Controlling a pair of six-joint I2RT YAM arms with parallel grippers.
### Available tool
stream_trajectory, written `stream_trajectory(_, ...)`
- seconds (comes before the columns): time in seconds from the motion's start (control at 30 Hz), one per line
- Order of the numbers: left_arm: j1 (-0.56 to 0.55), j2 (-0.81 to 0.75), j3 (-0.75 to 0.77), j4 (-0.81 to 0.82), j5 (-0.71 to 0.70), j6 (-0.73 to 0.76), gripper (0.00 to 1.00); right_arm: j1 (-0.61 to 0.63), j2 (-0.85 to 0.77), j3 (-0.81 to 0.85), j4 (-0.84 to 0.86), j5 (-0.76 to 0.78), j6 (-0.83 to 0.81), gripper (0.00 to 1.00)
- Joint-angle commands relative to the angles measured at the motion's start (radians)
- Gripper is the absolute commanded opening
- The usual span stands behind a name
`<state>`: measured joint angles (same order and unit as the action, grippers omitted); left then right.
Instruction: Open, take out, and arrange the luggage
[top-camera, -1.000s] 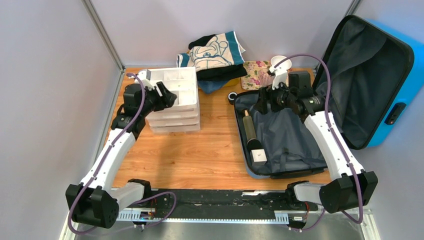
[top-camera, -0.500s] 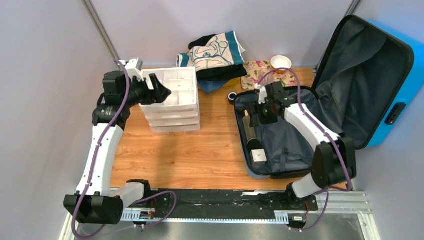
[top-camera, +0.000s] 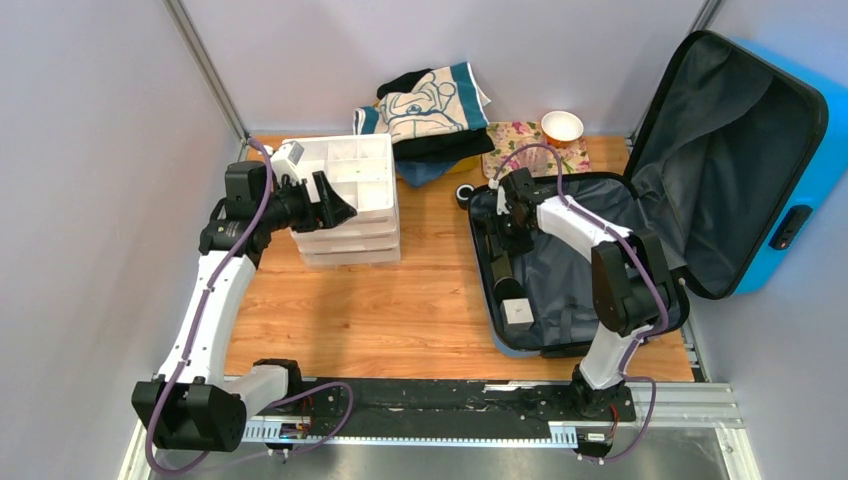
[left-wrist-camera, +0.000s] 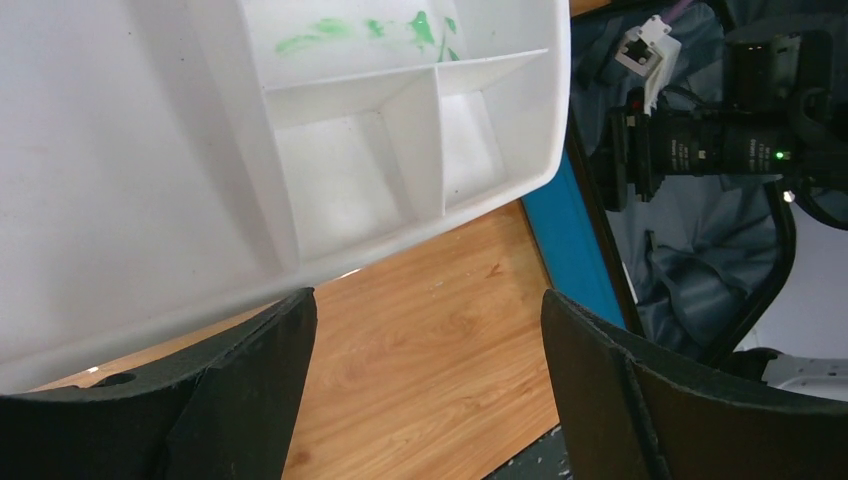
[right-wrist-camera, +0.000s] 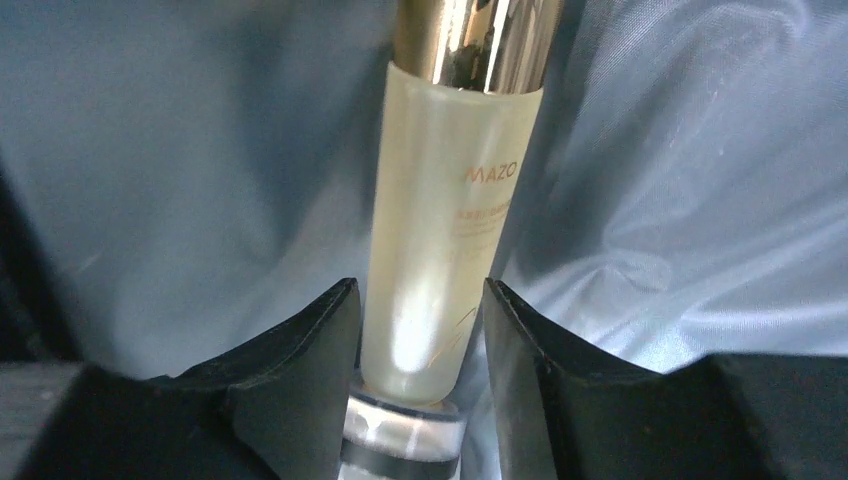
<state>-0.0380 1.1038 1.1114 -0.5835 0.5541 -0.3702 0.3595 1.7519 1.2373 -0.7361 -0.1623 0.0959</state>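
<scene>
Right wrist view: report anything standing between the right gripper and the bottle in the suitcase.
Nothing visible does. The right gripper straddles the bottle, one finger close on each side, grey lining behind. Whether it grips yet is unclear.

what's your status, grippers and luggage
Left gripper open at white tray stack. Right gripper straddling bottle in luggage, grip unconfirmed. Luggage open, lid up. White box near bottle, clear of gripper.
</scene>
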Motion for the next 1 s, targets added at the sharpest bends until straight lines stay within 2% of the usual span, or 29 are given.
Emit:
stream_trajectory(0.0,0.003,-0.027,-0.012,0.036,0.013,-0.026,0.9,0.021,0.055,0.048,0.061,0.033,0.025,0.51)
stream_trajectory(0.2,0.003,-0.018,-0.024,0.056,0.018,-0.053,0.9,0.045,0.132,0.033,0.092,0.09,0.033,0.5)
stream_trajectory(0.4,0.003,0.005,-0.015,0.067,0.029,-0.053,0.9,0.045,0.097,0.024,0.061,0.093,0.022,0.48)
stream_trajectory(0.47,0.003,0.016,0.004,0.074,0.053,-0.052,0.9,0.033,0.072,0.027,0.049,0.07,0.024,0.5)
stream_trajectory(0.5,0.003,0.027,0.01,0.082,0.061,-0.055,0.9,0.035,0.07,0.024,0.05,0.038,0.028,0.57)
stream_trajectory(0.57,0.003,0.039,0.022,0.1,0.07,-0.073,0.9,0.048,0.084,0.021,0.044,0.02,0.039,0.59)
stream_trajectory(0.67,0.003,0.059,0.048,0.103,0.072,-0.073,0.9,0.082,0.142,0.027,0.047,0.088,0.059,0.59)
stream_trajectory(0.7,0.003,0.06,0.054,0.1,0.069,-0.069,0.9,0.09,0.155,0.015,0.055,0.156,0.062,0.6)
stream_trajectory(0.87,0.003,0.047,0.05,0.096,0.037,-0.038,0.9,0.11,0.164,-0.019,0.087,0.288,0.088,0.6)
stream_trajectory(0.97,0.003,0.041,0.028,0.114,0.041,-0.041,0.91,0.105,0.109,-0.033,0.096,0.279,0.085,0.44)
